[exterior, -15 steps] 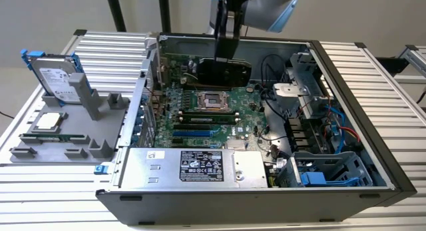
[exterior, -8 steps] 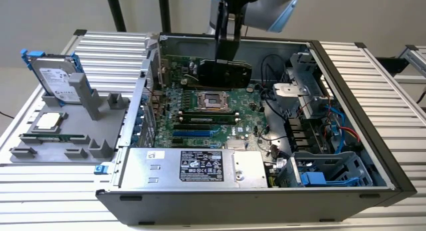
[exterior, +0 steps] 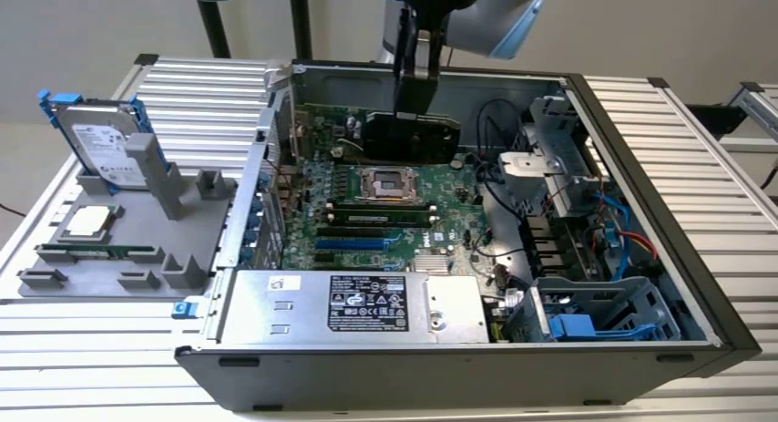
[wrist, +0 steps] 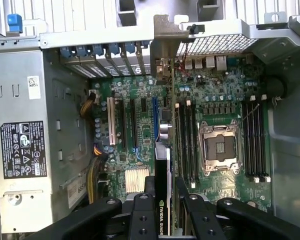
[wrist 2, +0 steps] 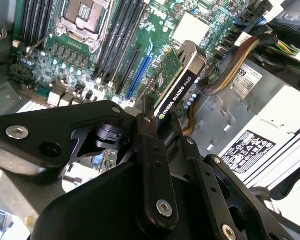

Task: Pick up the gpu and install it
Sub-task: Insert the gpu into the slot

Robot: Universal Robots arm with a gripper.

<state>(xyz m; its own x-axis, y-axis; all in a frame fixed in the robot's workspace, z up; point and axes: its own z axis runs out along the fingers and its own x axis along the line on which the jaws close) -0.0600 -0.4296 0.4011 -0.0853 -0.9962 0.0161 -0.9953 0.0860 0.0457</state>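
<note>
Open computer case contains gpu clamped by fingers

- The computer case sits on the table.
- The board lies flat inside the case.
- The gpu hangs over the far part of the board, with the gripper holding it from above.
- The power box sits in the case, at the near side.
- The tray stands beside the case, on the exterior view's left.
- The hard drive stands up in the tray.
</note>
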